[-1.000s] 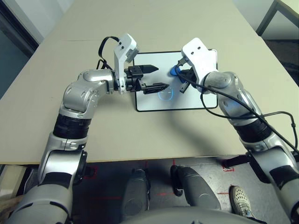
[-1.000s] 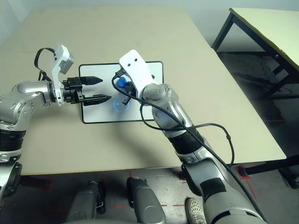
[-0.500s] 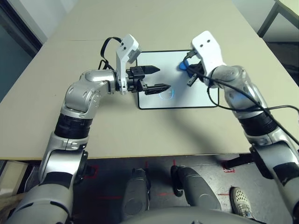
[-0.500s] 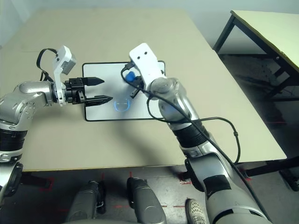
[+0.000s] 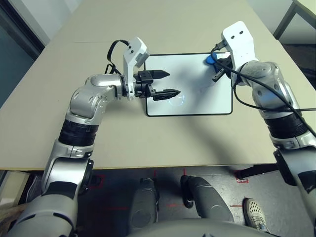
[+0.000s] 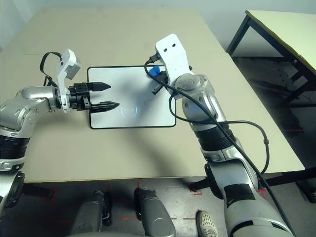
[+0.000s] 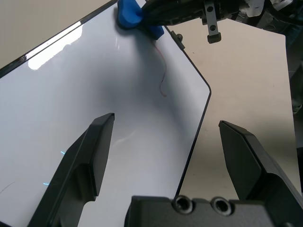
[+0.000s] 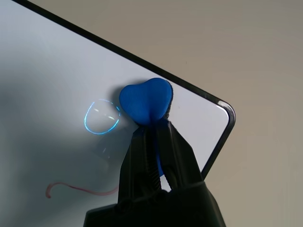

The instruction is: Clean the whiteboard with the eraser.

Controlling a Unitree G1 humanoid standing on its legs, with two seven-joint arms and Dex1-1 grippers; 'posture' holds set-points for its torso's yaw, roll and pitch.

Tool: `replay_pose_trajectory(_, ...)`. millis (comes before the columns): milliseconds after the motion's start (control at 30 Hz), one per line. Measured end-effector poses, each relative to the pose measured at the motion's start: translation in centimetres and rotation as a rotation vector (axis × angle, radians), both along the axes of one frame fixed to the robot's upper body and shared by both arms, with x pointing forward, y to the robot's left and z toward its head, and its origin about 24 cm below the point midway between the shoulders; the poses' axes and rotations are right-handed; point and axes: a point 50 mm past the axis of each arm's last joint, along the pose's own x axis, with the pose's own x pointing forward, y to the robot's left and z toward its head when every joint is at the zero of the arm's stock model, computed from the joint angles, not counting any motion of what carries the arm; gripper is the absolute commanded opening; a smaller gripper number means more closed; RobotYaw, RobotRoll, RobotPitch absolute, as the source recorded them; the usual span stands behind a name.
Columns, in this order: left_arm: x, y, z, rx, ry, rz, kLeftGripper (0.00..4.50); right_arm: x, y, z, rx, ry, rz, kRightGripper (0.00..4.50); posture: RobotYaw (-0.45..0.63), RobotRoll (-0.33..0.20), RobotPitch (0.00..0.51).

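The right gripper (image 8: 157, 124) is gripping the blue eraser (image 8: 146, 101), which is on the whiteboard (image 5: 197, 104) near its far right corner, while 1 red line (image 7: 164, 73) is on the whiteboard near that corner, and the left gripper (image 5: 174, 84), with its 2 fingers open, is above the whiteboard's left part.

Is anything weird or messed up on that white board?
Nothing is spilled or broken that I can see. The whiteboard just has a leftover scribble: a wiggly red line. It looks messy, but the right gripper is holding the blue eraser there.
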Motion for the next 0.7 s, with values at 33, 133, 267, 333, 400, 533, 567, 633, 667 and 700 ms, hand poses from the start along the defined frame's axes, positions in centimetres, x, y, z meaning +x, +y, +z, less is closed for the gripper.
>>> replay_pose_trajectory(33,0.0,0.0,0.0,0.000,-0.001,-0.003,4.50,-0.1,0.0,-0.1,0.001,0.001,-0.002,0.02,-0.15,0.000,0.156)
replay_pose_trajectory(133,0.0,-0.1,0.1,0.000,-0.004,-0.008,4.50,-0.3,-0.1,-0.6,0.002,0.008,-0.005,0.02,-0.15,0.000,0.158)
replay_pose_trajectory(267,0.0,-0.1,0.1,-0.001,-0.003,-0.007,4.50,-0.8,-0.2,-1.6,0.003,0.027,-0.004,0.01,-0.15,0.000,0.159)
replay_pose_trajectory(333,0.0,-0.1,0.1,-0.001,-0.002,-0.006,4.50,-1.0,-0.1,-2.1,0.004,0.042,-0.002,0.01,-0.15,0.000,0.160)
replay_pose_trajectory(400,0.0,-0.1,0.1,-0.002,-0.001,-0.005,4.50,-1.2,0.0,-2.6,0.007,0.057,0.003,0.01,-0.15,0.000,0.161)
replay_pose_trajectory(533,0.0,-0.4,0.1,-0.005,0.001,-0.005,4.50,-1.5,0.3,-3.5,0.009,0.082,0.012,0.01,-0.15,0.000,0.162)
replay_pose_trajectory(567,0.0,-0.5,0.1,-0.005,0.002,-0.005,4.50,-1.5,0.4,-3.7,0.011,0.087,0.015,0.01,-0.15,0.000,0.162)
replay_pose_trajectory(633,-0.1,-0.6,0.1,-0.006,0.000,-0.006,4.50,-1.5,0.6,-3.9,0.014,0.097,0.018,0.01,-0.15,0.000,0.162)
replay_pose_trajectory(667,-0.1,-0.6,0.2,-0.005,0.000,-0.006,4.50,-1.6,0.7,-4.0,0.016,0.103,0.020,0.01,-0.15,0.000,0.162)
replay_pose_trajectory(700,-0.1,-0.7,0.2,-0.005,0.001,-0.006,4.50,-1.6,0.8,-4.1,0.018,0.108,0.022,0.01,-0.15,0.000,0.161)
